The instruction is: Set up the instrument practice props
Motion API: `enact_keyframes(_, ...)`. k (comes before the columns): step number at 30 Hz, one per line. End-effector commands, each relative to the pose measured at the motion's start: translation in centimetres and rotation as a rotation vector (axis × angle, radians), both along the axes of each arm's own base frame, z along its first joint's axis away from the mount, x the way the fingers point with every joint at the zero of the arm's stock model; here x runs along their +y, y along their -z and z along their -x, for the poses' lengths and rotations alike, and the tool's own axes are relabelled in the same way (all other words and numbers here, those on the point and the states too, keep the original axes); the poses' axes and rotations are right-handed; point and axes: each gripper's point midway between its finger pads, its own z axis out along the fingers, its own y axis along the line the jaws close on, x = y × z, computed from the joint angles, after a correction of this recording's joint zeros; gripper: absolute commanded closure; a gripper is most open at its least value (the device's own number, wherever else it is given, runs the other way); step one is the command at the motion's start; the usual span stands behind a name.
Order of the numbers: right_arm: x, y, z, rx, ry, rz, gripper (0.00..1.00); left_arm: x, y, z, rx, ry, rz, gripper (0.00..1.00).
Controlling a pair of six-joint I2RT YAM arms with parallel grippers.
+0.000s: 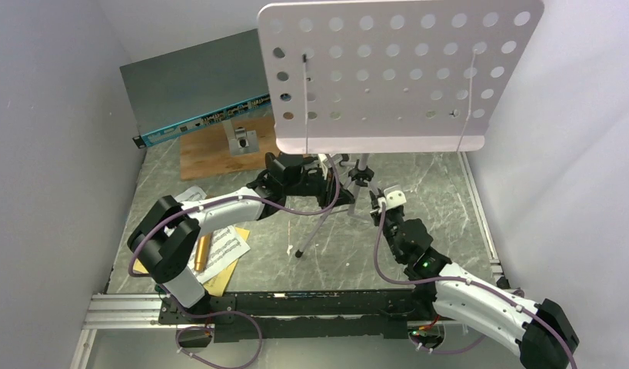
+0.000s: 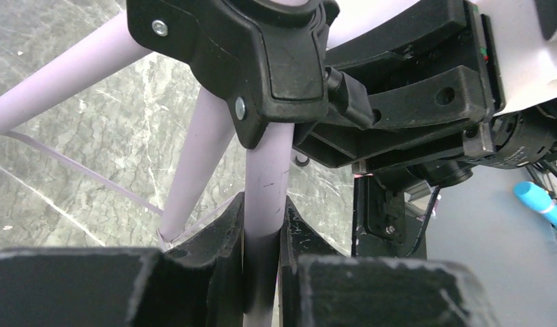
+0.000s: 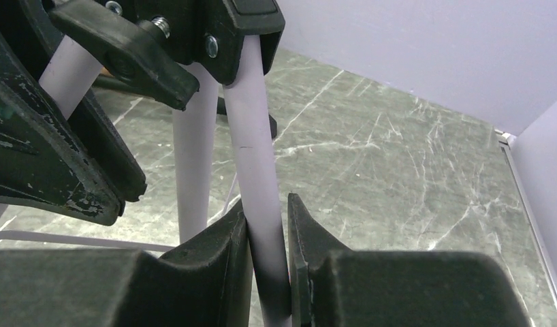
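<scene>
The pale lilac perforated music stand (image 1: pixel 388 69) stands at the middle back, its tripod legs (image 1: pixel 324 223) spread on the marble table. My left gripper (image 1: pixel 329 181) is shut on one lilac leg tube (image 2: pixel 267 184) just below the black leg hub (image 2: pixel 262 61). My right gripper (image 1: pixel 377 204) is shut on another leg tube (image 3: pixel 257 170) from the right side. White and yellow music sheets (image 1: pixel 228 247) lie at the near left, with the gold microphone (image 1: pixel 202 252) on them. The black mic stand is out of view.
A flat grey network switch (image 1: pixel 192 88) with a blue front leans at the back left. A wooden board (image 1: pixel 211 154) with a metal block (image 1: pixel 242 141) lies in front of it. White walls close in on both sides. A metal rail (image 1: pixel 127 311) runs along the near edge.
</scene>
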Motion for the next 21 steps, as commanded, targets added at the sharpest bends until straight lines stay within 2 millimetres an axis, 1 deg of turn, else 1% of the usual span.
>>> enact_keyframes(1, -4.7, 3.1, -0.2, 0.113, 0.269, 0.028, 1.00, 3.4, 10.2, -2.1, 0.273, -0.276, -0.218, 1.00)
enact_keyframes(3, -4.5, 3.2, -0.2, 0.120, 0.262, 0.044, 1.00, 4.0, 11.6, -1.9, 0.270, -0.292, -0.256, 1.00)
enact_keyframes(5, -4.6, 3.3, -0.2, 0.122, 0.271, 0.058, 1.00, 4.6, 12.6, -1.7, 0.263, -0.296, -0.284, 1.00)
enact_keyframes(9, -6.2, 3.3, -0.2, 0.126, 0.375, 0.070, 1.00, 5.2, 14.1, -1.2, 0.269, -0.283, -0.324, 1.00)
enact_keyframes(11, -7.7, 3.1, -0.1, 0.120, 0.463, 0.068, 0.95, 4.9, 14.6, -0.6, 0.286, -0.268, -0.321, 1.00)
enact_keyframes(14, -8.3, 2.9, 0.1, 0.111, 0.497, 0.054, 0.91, 3.6, 15.2, 0.6, 0.329, -0.238, -0.292, 1.00)
enact_keyframes(17, -7.9, 2.5, 0.1, 0.105, 0.464, 0.039, 0.86, 2.6, 15.9, 1.2, 0.371, -0.236, -0.264, 1.00)
enact_keyframes(19, -6.9, 2.2, 0.0, 0.108, 0.405, 0.026, 0.82, 2.5, 16.3, 1.1, 0.391, -0.251, -0.253, 1.00)
enact_keyframes(21, -5.6, 1.5, 0.0, 0.118, 0.327, 0.008, 0.75, 2.5, 16.5, 1.1, 0.406, -0.255, -0.254, 1.00)
